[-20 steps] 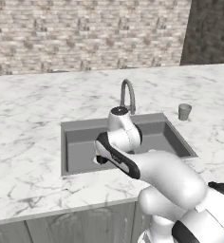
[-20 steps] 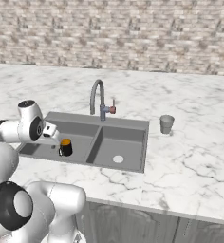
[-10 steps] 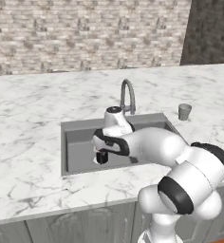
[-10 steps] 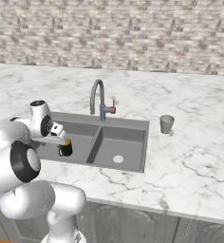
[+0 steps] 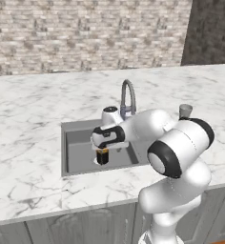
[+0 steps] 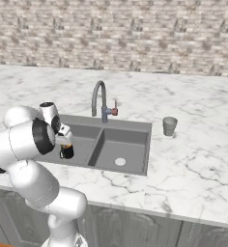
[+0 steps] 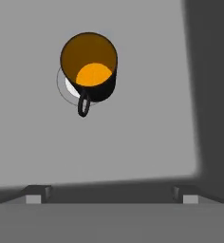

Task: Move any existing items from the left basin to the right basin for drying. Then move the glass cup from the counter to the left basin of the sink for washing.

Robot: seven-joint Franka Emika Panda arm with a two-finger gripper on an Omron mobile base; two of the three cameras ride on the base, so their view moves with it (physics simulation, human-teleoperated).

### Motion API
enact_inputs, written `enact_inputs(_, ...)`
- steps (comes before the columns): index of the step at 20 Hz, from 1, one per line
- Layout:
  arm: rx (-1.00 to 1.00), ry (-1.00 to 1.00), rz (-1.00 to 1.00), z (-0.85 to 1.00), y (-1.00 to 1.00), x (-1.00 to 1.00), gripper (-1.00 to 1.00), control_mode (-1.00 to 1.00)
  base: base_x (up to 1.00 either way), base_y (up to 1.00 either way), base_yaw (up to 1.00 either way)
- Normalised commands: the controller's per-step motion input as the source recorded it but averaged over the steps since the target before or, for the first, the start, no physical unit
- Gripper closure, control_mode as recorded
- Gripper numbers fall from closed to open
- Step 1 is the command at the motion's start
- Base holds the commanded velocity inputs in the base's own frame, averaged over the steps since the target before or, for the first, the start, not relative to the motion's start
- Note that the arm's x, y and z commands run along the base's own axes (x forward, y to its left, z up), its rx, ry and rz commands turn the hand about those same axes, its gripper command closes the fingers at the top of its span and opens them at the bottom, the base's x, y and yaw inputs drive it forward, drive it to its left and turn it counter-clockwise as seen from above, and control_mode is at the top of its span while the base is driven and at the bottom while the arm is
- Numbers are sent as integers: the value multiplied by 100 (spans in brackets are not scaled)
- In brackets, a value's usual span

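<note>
A wall of rough grey-brown stone brick is seen running behind the worktop. At its right end in the left base view, a dark grey panel is set against it. Grey cabinet fronts are shown below. Even, soft light is cast throughout, with faint shadows.

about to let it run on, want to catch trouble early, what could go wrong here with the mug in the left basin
1. The black mug sits off to one side of the open end effector in the hand view; a straight descent could miss it or clip the rim.
2. The mug stands on the white drain, so it may rock or tip if nudged.
3. Its handle sticks out and could catch a finger.
</note>
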Motion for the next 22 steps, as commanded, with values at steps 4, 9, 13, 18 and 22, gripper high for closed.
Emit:
enact_inputs(4, 0, 0, 0, -41, 0, 13, -100, -100, 0, 0, 0)
enact_inputs(9, 0, 0, 0, -18, 0, 45, -100, -100, 0, 0, 0)
enact_inputs(13, 0, -1, 0, -20, 0, 30, -100, -100, 0, 0, 0)
enact_inputs(18, 0, -1, 0, -24, 0, 25, -100, -100, 0, 0, 0)
enact_inputs(22, 0, -1, 0, -19, 2, 15, -100, -100, 0, 0, 0)
